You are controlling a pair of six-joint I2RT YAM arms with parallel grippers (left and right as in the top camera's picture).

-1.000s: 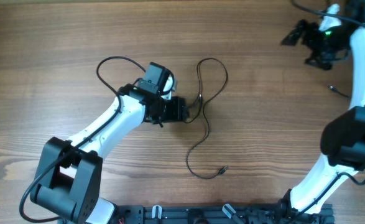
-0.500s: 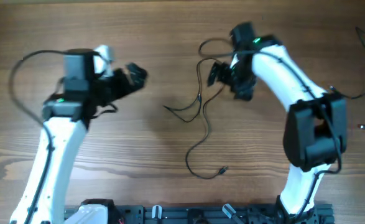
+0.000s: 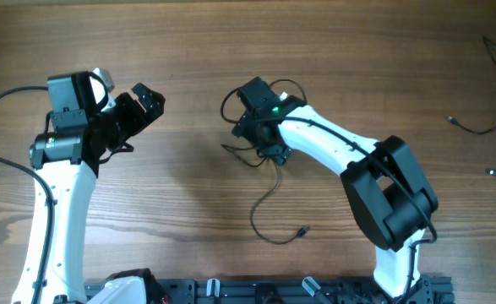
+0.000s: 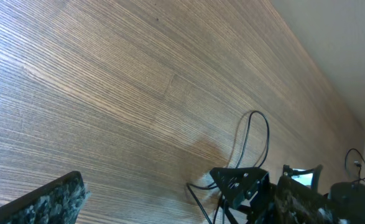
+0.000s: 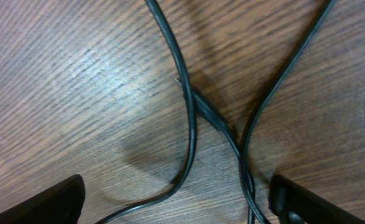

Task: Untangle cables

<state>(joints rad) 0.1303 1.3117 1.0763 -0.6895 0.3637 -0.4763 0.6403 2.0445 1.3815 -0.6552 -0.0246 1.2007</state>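
Over the tangle at mid-table, the right gripper hung low with its fingers spread wide, one on either side of the spot where the cables crossed. Nothing was pinched. Two strands and a slim plug lay flat on the table between the pads. That straddle looked like the set-up for a grasp, since closing there would take the strands just where they bind.

Seen from overhead, one strand ran from the tangle toward the robot's base and finished in an end plug, free of anything else, so it probably needed no handling.

Left of the tangle and well apart, the left gripper was held up with fingers parted and empty. It was likely kept there to stay clear of the right arm while facing the tangle, ready to take a strand.

Far right of the tangle, a loose cord lay by itself, seemingly separated.
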